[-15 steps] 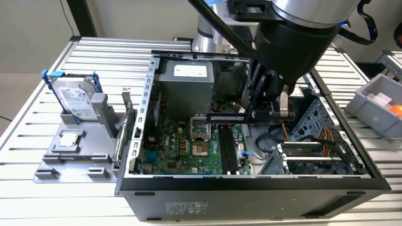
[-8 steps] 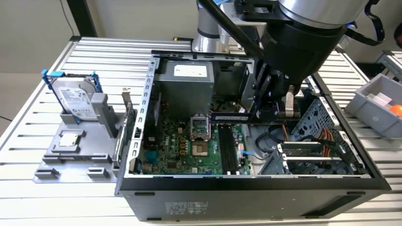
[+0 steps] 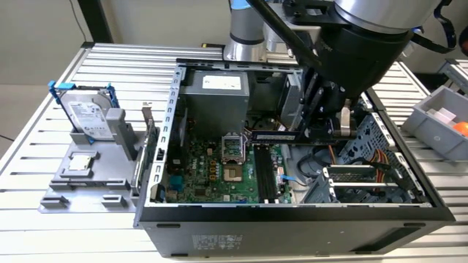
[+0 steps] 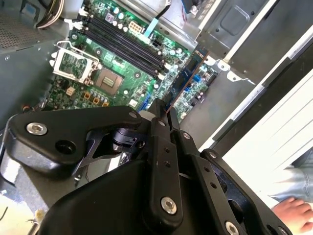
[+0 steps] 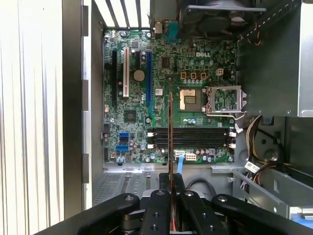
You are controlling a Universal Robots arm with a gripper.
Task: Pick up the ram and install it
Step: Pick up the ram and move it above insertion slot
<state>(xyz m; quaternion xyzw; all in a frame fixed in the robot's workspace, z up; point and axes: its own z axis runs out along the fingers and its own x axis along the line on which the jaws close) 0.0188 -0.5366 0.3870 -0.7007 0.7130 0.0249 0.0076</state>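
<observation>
Gripping the ram (image 3: 277,137) by one end, my hand (image 3: 327,133) is closed on the stick and holds it level and on edge above the open computer case (image 3: 174,131). In the first wrist view the ram hangs above the green motherboard (image 5: 132,122), crossing over the black memory slots (image 5: 195,138). A hard drive (image 3: 89,115) stands on the bench (image 3: 29,164), at the exterior view's left of the case.
</observation>
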